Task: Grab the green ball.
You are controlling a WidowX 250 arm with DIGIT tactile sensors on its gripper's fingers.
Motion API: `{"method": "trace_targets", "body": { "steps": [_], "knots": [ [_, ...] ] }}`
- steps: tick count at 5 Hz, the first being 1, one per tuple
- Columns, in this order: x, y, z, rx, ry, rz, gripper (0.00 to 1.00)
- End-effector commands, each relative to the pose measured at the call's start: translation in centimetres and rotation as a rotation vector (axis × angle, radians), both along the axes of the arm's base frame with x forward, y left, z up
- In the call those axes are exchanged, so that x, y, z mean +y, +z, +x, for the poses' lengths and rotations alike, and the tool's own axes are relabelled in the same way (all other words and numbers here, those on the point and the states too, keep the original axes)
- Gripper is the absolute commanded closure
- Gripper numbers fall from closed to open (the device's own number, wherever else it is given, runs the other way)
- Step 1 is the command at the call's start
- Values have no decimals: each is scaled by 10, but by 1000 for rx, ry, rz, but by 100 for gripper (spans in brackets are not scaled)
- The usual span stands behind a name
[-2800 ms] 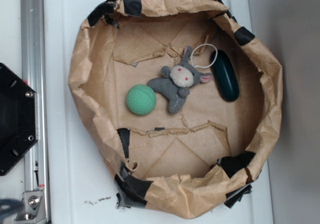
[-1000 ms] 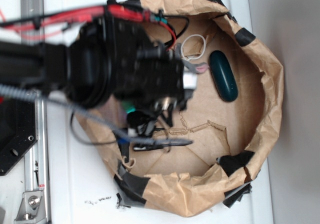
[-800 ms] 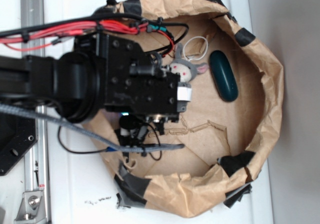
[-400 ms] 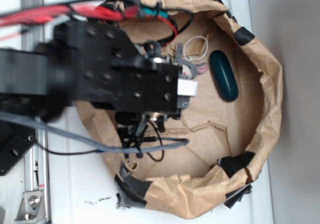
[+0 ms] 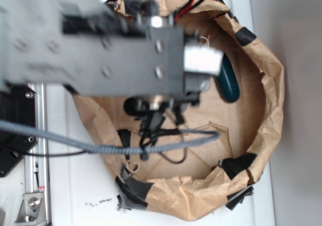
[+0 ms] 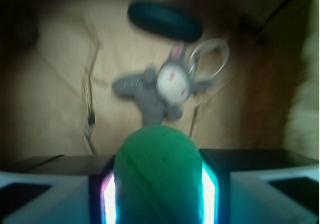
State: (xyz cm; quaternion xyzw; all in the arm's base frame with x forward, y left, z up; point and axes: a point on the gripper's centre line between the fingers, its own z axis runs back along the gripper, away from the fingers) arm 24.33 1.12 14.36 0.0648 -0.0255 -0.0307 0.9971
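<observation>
Tool (image 6: 159,184) pads sit against both sides of the green ball (image 6: 157,176), clamped on it low in the wrist view, above the paper-lined basket (image 5: 261,115). To finish well, I judge it should hold that squeeze and rise straight, clear of the grey plush toy (image 6: 160,92) and dark oval object (image 6: 165,20) beyond. From outside, the blurred arm hides the ball, so contact is probably firm. No writing is readable.

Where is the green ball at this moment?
In the wrist view the green ball sits bottom centre, clamped in the gripper, nearer the camera than the grey plush toy.
</observation>
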Motion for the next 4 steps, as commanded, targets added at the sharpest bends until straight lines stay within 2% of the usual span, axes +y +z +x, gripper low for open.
{"method": "trace_targets", "body": {
  "steps": [1, 2, 4],
  "knots": [
    [-3, 38, 18, -131, 24, 3, 100],
    [-6, 28, 15, -107, 24, 10, 100],
    [-11, 29, 9, -114, 29, -48, 100]
  ]
}}
